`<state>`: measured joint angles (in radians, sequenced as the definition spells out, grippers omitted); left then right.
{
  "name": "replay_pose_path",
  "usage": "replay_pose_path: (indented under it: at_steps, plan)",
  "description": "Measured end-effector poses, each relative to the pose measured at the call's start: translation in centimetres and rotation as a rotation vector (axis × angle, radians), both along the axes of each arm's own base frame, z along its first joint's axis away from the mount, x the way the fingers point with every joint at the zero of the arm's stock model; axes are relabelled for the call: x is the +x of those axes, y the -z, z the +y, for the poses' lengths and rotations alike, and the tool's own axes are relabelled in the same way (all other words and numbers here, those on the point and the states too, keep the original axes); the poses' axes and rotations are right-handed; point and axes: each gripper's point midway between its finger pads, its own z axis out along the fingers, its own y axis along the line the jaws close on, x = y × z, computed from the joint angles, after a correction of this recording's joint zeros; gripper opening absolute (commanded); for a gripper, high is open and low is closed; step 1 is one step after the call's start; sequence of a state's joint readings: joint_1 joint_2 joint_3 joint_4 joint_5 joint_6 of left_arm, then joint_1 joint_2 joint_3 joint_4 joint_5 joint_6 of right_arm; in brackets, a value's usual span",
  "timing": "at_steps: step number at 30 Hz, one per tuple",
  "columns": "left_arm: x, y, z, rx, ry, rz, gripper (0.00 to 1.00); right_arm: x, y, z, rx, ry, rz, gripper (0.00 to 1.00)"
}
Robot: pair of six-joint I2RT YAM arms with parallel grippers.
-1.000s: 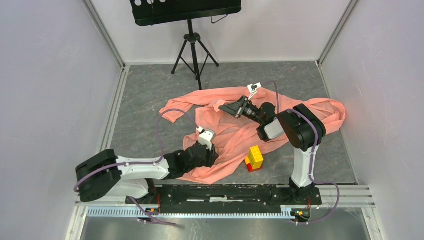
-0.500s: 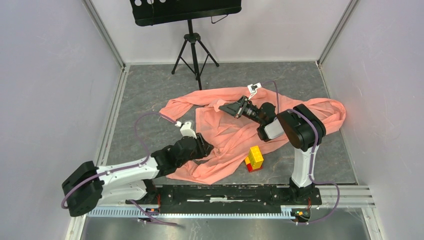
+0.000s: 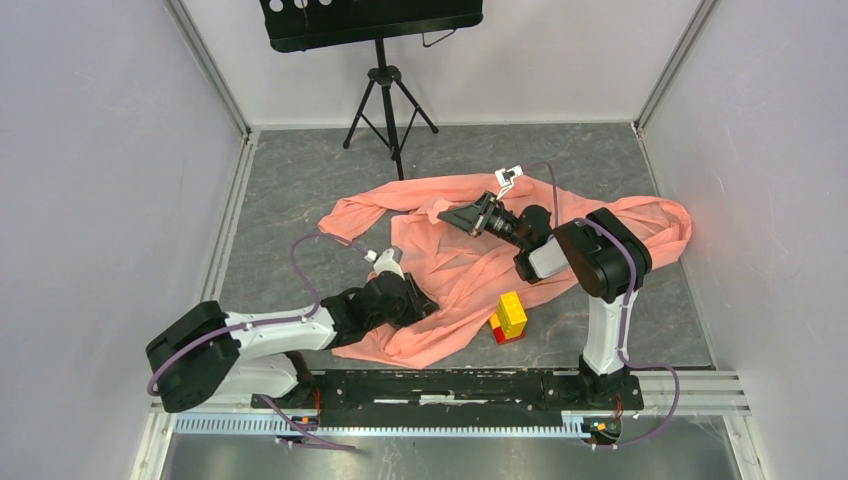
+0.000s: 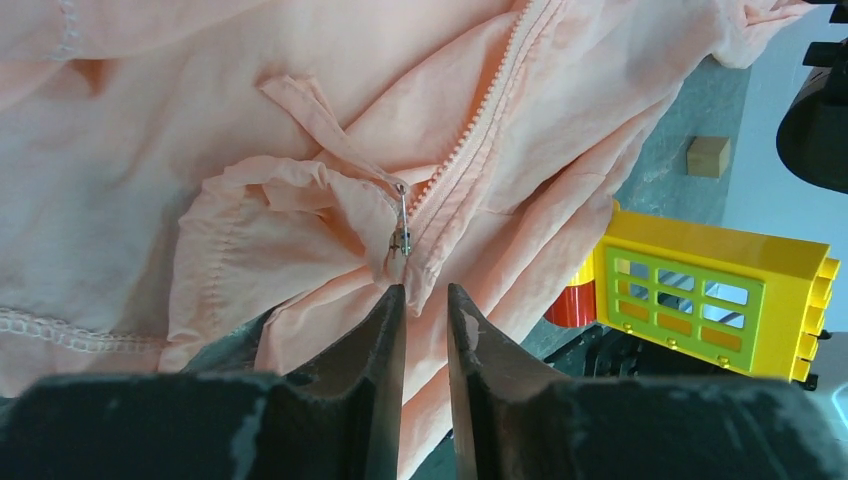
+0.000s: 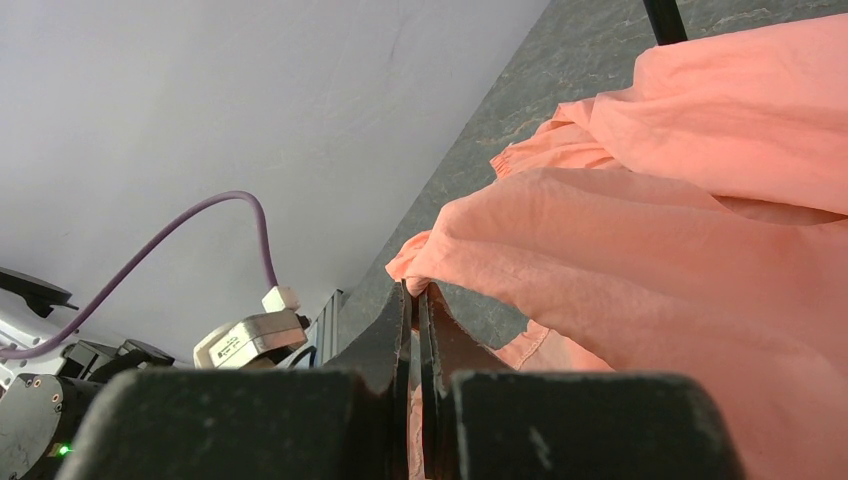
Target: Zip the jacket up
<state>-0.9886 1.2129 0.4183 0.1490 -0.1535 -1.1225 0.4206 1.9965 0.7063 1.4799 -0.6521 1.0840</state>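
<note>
The salmon-pink jacket [image 3: 450, 270] lies crumpled on the grey floor between the arms. In the left wrist view the jacket [image 4: 150, 150] fills the left and middle of the frame. Its zipper line [image 4: 480, 130] runs down to a small metal pull [image 4: 401, 235]. My left gripper [image 4: 420, 292] sits low on the jacket's near part [image 3: 425, 303]. Its jaws stand a narrow gap apart just short of the pull, with fabric under them. My right gripper [image 5: 415, 290] is shut on a jacket edge [image 5: 680, 230]. It holds that edge raised at the far middle [image 3: 445, 213].
A yellow-and-red block stack [image 3: 510, 315] stands on the floor beside the jacket's near right edge and also shows in the left wrist view [image 4: 700, 290]. A small wooden cube [image 4: 708, 156] lies beyond it. A black tripod stand [image 3: 388, 95] is at the back. Walls enclose both sides.
My left arm drew back to the left, then came forward and right again onto the jacket near the zipper. The right arm and the raised edge have not moved.
</note>
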Motion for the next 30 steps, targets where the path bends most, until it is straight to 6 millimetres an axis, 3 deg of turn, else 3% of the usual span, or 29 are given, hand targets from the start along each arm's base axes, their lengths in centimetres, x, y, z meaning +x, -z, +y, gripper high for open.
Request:
replay_pose_path:
  at_steps: [9, 30]
  plan:
    - [-0.2, 0.6, -0.3, -0.017, -0.017, 0.044, 0.31, 0.0, 0.0, 0.0, 0.001, 0.0, 0.001, 0.0]
    - [-0.2, 1.8, -0.6, -0.002, -0.019, 0.069, 0.25, 0.0, 0.0, 0.0, 0.005, -0.002, 0.009, 0.0]
